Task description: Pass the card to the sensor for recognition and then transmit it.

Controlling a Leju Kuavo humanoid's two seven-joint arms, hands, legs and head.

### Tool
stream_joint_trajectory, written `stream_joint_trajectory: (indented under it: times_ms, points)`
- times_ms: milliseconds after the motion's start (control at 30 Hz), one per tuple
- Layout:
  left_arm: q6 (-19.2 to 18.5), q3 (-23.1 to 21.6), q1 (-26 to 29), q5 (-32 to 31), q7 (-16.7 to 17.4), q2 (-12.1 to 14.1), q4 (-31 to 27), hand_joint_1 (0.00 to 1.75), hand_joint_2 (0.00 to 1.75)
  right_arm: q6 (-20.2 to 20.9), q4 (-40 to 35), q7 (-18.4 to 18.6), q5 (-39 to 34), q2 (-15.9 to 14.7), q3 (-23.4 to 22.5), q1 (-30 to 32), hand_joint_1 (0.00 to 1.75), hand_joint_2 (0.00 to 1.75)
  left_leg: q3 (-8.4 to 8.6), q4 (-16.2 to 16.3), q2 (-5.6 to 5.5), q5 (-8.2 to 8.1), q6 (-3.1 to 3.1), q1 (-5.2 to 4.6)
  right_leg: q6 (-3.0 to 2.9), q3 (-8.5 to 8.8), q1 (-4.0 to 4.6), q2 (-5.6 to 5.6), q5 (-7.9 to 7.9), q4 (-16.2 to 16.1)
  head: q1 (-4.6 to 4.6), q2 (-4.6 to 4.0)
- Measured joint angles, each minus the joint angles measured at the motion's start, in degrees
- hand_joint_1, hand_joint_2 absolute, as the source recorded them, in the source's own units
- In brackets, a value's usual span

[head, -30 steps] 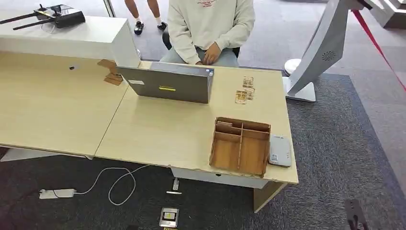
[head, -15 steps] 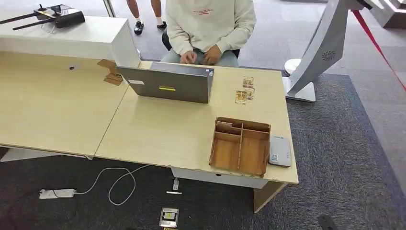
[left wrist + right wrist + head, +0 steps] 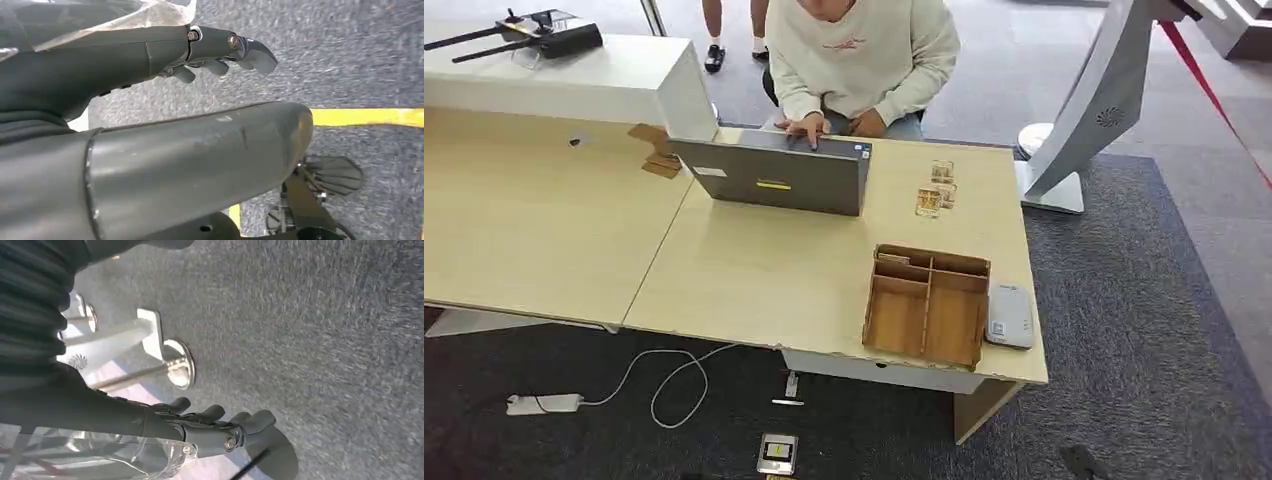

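Note:
A white card sensor (image 3: 1009, 317) lies flat at the near right corner of the light wooden table (image 3: 754, 270). Next to it stands a brown wooden tray (image 3: 932, 256) with several compartments. A thin pale piece lies in its far left compartment; I cannot tell if it is the card. My right hand (image 3: 215, 425) hangs over grey carpet with its fingers apart and nothing in them. Its dark tip (image 3: 1079, 462) shows low on the right in the head view, well short of the table. My left hand (image 3: 220, 50) also hangs over the carpet, fingers stretched out and holding nothing.
A person (image 3: 859, 60) sits behind the table with a hand on a grey laptop (image 3: 774, 178). Small wooden stands (image 3: 934, 190) sit to the right of the laptop. A power strip with cable (image 3: 544, 403) lies on the floor. A white slanted stand (image 3: 1094, 110) rises at the right.
The person has leaned forward and laid a hand on the laptop. The dark tip of my right hand has slid left and lower along the bottom edge of the head view.

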Motion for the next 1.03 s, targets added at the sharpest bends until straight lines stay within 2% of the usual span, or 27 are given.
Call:
stream_joint_trajectory:
  times_ms: [67,233,533,567,800,1033]
  points:
    - [0.09,-0.07,0.01,-1.05,-0.86,0.07,0.02,0.00,0.00,-0.35,0.00,-0.59,-1.65,-0.53,0.00,1.10,0.00,1.75,-0.01,0.00,-0.01,-0.01,0.01,0.00,0.00,0.00,0.00,0.00,-0.01,0.00,0.00,0.00]
    - [4.48,-0.13,0.08,-1.97,-3.28,-0.55,0.04,0.00,0.00,-0.77,0.02,-2.45,-3.74,-1.73,-0.15,3.72,0.00,1.75,-0.01,0.00,-0.01,-0.05,-0.02,-0.01,0.00,-0.01,0.00,0.01,-0.01,-0.02,-0.02,0.00]
    - [4.28,-1.03,0.12,-3.78,-3.87,-1.44,0.02,0.00,0.00,-3.04,0.09,-4.59,-6.63,-3.04,-1.05,6.79,0.00,1.75,0.01,0.00,0.00,-0.05,-0.02,-0.01,0.00,0.01,0.00,0.02,-0.01,-0.02,0.00,0.00]
    - [4.28,-1.27,0.11,-3.92,-3.89,-1.46,0.02,0.00,0.00,-3.30,0.11,-4.76,-7.00,-3.13,-1.27,7.00,0.00,0.00,0.01,0.00,0.00,-0.05,-0.02,-0.01,0.00,0.01,0.00,0.02,-0.01,-0.02,0.00,0.00]
    - [3.80,-2.12,0.09,-5.16,-3.85,-1.53,0.02,0.00,0.00,-4.37,0.59,-5.40,-10.91,-3.26,-3.32,8.63,0.00,0.00,0.01,0.00,0.01,-0.06,-0.02,-0.01,-0.01,0.00,0.01,0.02,-0.02,-0.02,0.00,0.00]
    - [3.02,-3.43,-0.22,-6.58,-3.28,-1.53,0.04,0.00,0.00,-3.43,1.14,-5.73,-13.82,-3.48,-5.97,10.31,0.00,0.00,0.01,0.00,0.01,-0.06,-0.02,-0.01,-0.01,0.00,0.00,0.02,-0.02,-0.03,0.00,0.00]
